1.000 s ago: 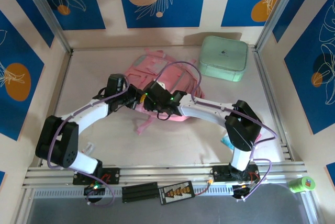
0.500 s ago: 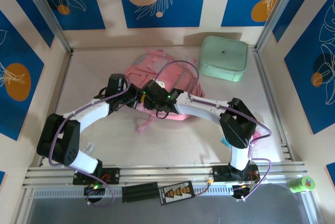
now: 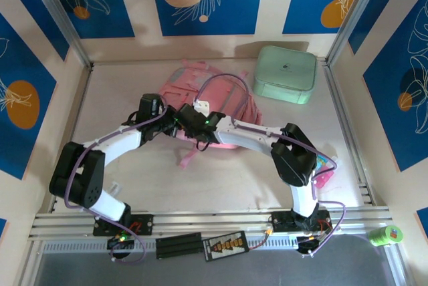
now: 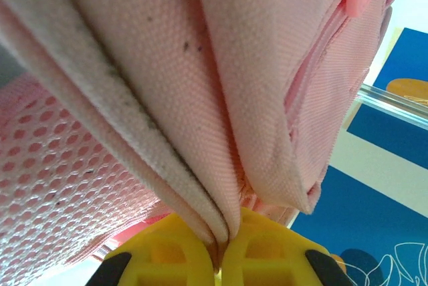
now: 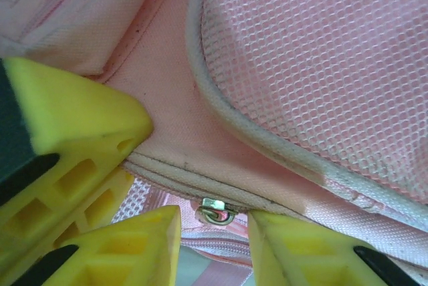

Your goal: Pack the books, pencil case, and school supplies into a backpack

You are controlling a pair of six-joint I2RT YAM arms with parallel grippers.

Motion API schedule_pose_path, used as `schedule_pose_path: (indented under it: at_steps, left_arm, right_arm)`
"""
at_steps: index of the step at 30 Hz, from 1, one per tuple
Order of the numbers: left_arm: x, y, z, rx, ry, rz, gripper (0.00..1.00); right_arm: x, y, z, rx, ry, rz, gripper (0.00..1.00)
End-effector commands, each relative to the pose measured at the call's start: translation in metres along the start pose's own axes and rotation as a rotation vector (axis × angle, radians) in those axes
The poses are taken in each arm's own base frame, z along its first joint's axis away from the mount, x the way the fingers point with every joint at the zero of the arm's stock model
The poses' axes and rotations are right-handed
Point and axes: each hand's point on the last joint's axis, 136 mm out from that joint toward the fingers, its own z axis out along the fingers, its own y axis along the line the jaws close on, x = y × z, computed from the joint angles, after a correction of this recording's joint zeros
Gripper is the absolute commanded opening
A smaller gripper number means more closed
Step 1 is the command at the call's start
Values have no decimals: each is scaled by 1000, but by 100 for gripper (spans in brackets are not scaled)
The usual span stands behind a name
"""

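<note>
Pink cloth, yellow plastic, a touch of metal.
The backpack is matt pink woven fabric with a fine grainy weave, lightly speckled with dirt. Its mesh panel is open-holed netting edged by paler, rougher piping. The zipper pull, at six o'clock in the right wrist view, is shiny metal. The left gripper and right gripper have matt yellow moulded-plastic fingers with hollow ribs. At two o'clock on the pale matt table, the mint box looks like smooth satin plastic. The frame rail at six o'clock is brushed metal.

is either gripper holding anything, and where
The left gripper pinches the backpack by a piped fabric edge. The right gripper holds nothing; open jaws flank a zipper pull.
</note>
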Motion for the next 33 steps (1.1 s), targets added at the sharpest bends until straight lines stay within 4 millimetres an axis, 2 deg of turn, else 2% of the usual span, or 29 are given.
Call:
schedule_pose_path:
  at_steps: [1,5,9,12,20,30,33]
  left_arm:
    - [23,-23,-4,79,102,14,0]
    - [22,-25,-3,85,100,14,0]
    - [22,-24,-2,84,97,14,0]
    - [20,-23,-1,81,94,13,0]
    - [18,-18,2,69,90,10,0]
    - [12,-11,0,48,66,20,0]
    - [12,-12,0,50,69,26,0]
  right_arm:
    - [-14,-37,12,167,-62,29,34]
    - [-11,-50,9,225,-57,71,33]
    - [-9,-59,6,246,-58,84,24]
    - [-7,-62,3,247,-55,86,21]
    - [3,-74,-6,233,-32,77,20]
    - [21,-117,-22,287,-10,103,22]
    - [18,-105,-24,226,-21,41,26]
